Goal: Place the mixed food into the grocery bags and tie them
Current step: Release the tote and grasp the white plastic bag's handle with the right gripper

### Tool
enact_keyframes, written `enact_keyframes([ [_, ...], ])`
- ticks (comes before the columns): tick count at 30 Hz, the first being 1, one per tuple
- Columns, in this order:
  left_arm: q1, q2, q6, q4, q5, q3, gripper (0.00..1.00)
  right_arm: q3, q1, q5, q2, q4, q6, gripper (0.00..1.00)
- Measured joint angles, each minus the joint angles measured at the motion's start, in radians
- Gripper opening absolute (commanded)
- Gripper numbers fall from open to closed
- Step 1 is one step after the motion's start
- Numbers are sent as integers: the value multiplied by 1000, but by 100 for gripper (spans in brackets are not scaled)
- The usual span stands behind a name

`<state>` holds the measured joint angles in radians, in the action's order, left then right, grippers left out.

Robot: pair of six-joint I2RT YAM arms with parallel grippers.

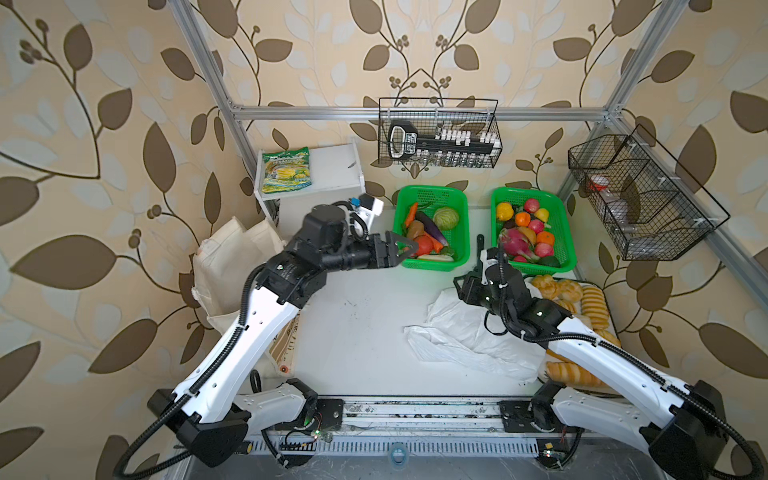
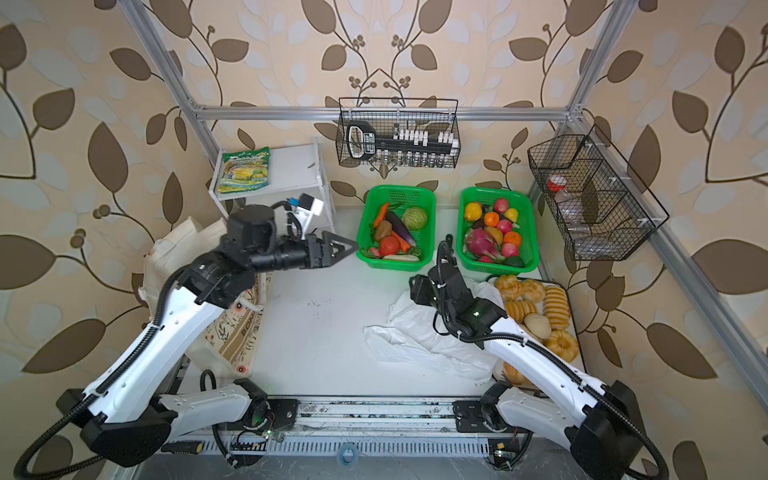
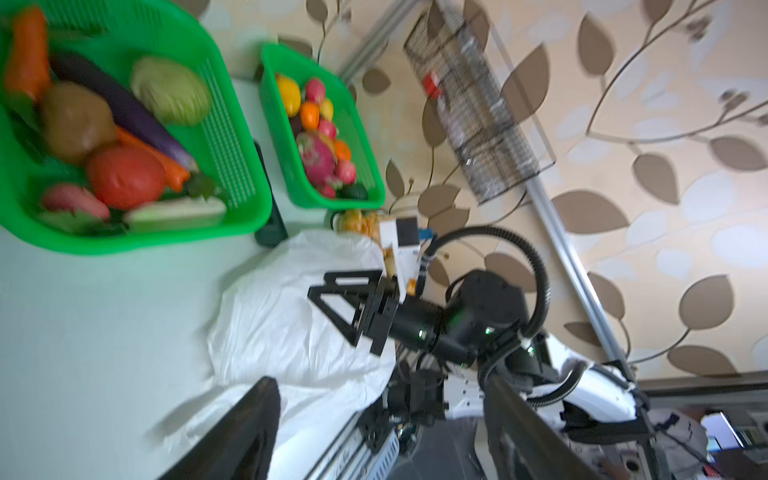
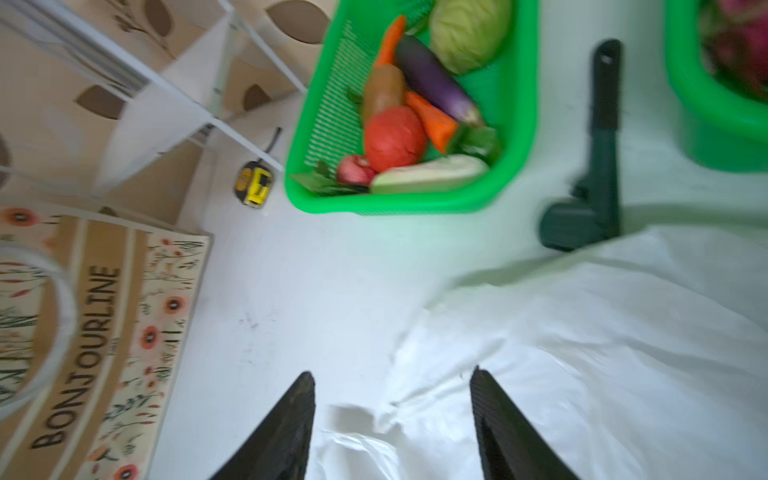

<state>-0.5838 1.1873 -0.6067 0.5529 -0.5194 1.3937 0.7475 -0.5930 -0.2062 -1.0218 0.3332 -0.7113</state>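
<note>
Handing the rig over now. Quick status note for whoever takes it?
Left gripper: open, empty, by the veg basket.
Right gripper: open, empty, over the plastic bag, which lies crumpled on the table.
Tomato, potato and cabbage are in the veg basket. Tote slumps at the table's left edge, inside hidden. Pouch, can and teal packet not in view.
Done: nothing visibly bagged.
Left: bag the food, tie both bags.

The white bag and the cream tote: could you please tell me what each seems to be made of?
The white bag looks like thin plastic film, slightly glossy: it lies crumpled in sharp, crinkly wrinkles. The cream tote looks like matte woven cloth, probably canvas: soft broad folds, no sheen, printed lettering.
</note>
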Motion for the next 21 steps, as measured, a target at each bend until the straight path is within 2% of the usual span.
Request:
enact_keyframes([
  [3, -95, 51, -10, 11, 72, -70, 77, -75, 41, -13, 72, 82, 6, 54],
  [6, -144, 104, -26, 20, 135, -106, 77, -130, 61, -14, 97, 130, 15, 52],
  [15, -169, 166, -51, 20, 251, -119, 78, -152, 72, 3, -40, 148, 42, 50],
  [18, -169, 166, -51, 20, 280, -120, 79, -152, 72, 5, -101, 126, 55, 42],
  [20, -169, 166, -50, 21, 296, -122, 80, -152, 72, 5, -141, 114, 66, 34],
  [21, -169, 166, -50, 22, 301, -123, 80, -152, 71, 7, -163, 107, 76, 27],
])
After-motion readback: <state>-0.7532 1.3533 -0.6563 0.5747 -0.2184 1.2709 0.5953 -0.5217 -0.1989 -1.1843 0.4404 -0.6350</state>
